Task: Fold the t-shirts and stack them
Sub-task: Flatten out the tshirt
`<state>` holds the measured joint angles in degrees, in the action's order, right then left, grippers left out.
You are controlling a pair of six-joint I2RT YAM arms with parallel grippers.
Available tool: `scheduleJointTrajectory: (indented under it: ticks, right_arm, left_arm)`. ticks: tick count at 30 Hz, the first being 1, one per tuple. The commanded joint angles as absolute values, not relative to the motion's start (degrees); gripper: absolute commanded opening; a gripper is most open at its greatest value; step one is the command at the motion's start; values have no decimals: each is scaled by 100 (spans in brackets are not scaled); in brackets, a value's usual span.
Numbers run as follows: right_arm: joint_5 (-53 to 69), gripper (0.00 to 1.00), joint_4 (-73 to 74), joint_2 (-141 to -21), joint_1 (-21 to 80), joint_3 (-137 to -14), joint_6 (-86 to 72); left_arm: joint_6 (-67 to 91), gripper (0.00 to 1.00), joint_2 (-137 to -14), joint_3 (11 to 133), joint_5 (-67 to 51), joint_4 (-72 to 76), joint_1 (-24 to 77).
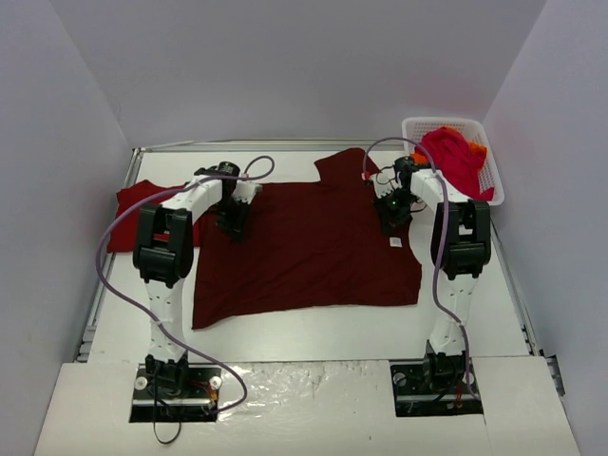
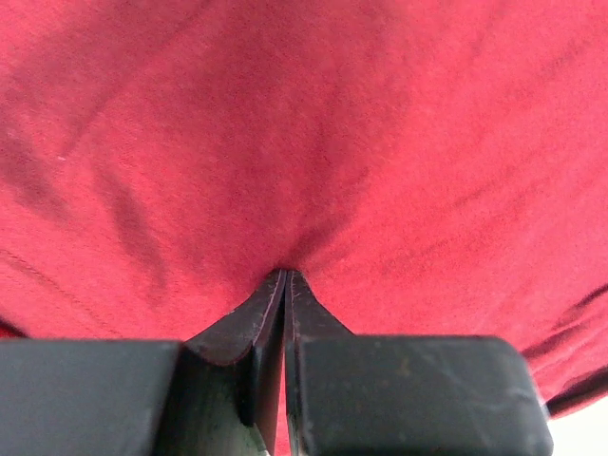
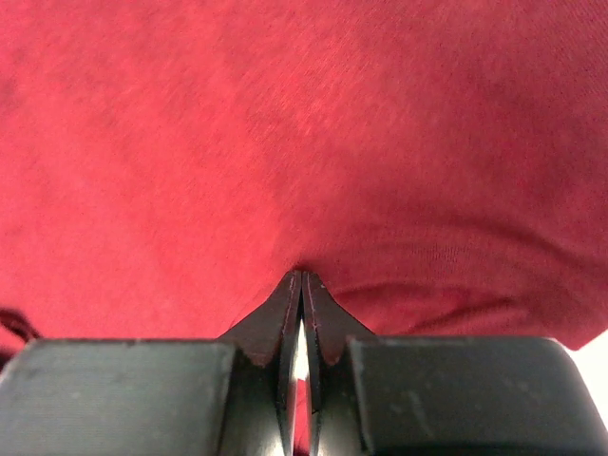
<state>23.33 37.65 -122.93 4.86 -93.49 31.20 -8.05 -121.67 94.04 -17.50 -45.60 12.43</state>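
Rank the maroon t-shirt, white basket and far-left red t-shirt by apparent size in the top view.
1. maroon t-shirt
2. white basket and red t-shirt, too alike to rank; the left arm hides part of the shirt.
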Motion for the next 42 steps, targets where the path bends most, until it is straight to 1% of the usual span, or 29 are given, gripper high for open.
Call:
scheduleJointTrajectory:
  ticks: [1,5,11,15,16,18,19,23,25,28,31,32,33,36,38,39,40,42]
  right_arm:
    - [2259,0,3981,-12602,501,-9589,3006]
    - [2189,0,3981,-12858,501,-9878,2971]
    - [2039,0,3990,-13429,483,-10511,2795]
    - [1873,0,4008,-13859,483,-11344,2637]
    - [1820,0,3999,-14043,483,-11512,2602]
    - [1697,0,4008,-14246,483,-11890,2453]
    - [1583,0,3999,-14438,483,-12248,2417]
    - [1450,0,4008,-14853,501,-12989,2285]
    - [1415,0,4017,-14985,510,-13191,2233]
    - [1441,0,4034,-14889,562,-13114,2276]
    - [1599,0,4008,-14486,589,-12815,2407]
    - [1617,0,3999,-14363,598,-12710,2426]
    - [1626,1,3999,-14126,606,-12665,2434]
    - [1635,9,3955,-13633,659,-12604,2444]
    - [1635,27,3955,-13317,720,-12656,2391]
    - [1626,32,3955,-13202,738,-12656,2373]
    - [1635,36,3964,-13088,782,-12639,2364]
    - [1635,39,3964,-12710,826,-12507,2329]
  left_arm:
    - [-747,2,-12549,9729,-1248,-4807,1178]
    - [-730,2,-12875,10221,-1178,-5018,1099]
    - [-712,2,-13473,11327,-1186,-5325,984]
    - [-694,2,-14017,12294,-1160,-5616,932]
    - [-677,2,-14236,12705,-1151,-5668,906]
    - [-650,2,-14448,13146,-1160,-5809,888]
    - [-607,2,-14658,13549,-1151,-5844,888]
    - [-545,2,-15046,14413,-1055,-5889,888]
    - [-484,2,-15152,14650,-967,-5801,888]
    - [-405,2,-15047,14757,-984,-5722,888]
    - [-422,2,-14627,14459,-1037,-5608,905]
    - [-422,2,-14468,14145,-1028,-5529,905]
    - [-448,2,-14110,13985,-1020,-5450,914]
    - [-474,2,-13440,13588,-949,-5291,940]
    - [-510,3,-13063,13535,-923,-5378,993]
    - [-553,4,-12965,13535,-914,-5509,1011]
    - [-589,6,-12851,13544,-871,-5563,1037]
    - [-633,12,-12499,13430,-765,-5634,1090]
